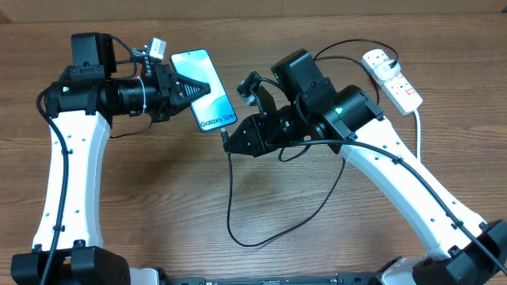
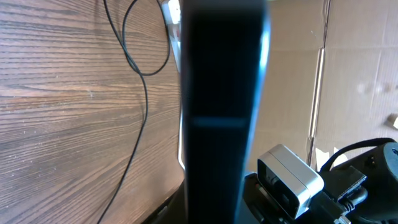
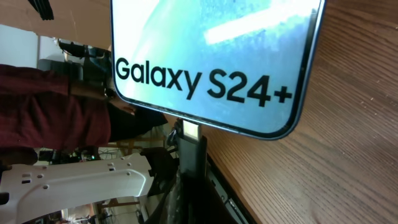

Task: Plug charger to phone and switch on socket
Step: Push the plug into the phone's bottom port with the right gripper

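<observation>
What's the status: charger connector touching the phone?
Touching. The right wrist view shows the charger connector meeting the bottom edge of the phone, its light metal tip at the edge with no gap visible and part of the metal exposed.

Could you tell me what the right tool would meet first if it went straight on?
Most likely the phone, held by the left tool: the charger in the right tool points at its lower edge, very close.

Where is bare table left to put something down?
Bare wood lies between the left arm and the charger loop, and between the socket and the right edge. Around the phone, where the right arm meets the left, it is crowded.
</observation>
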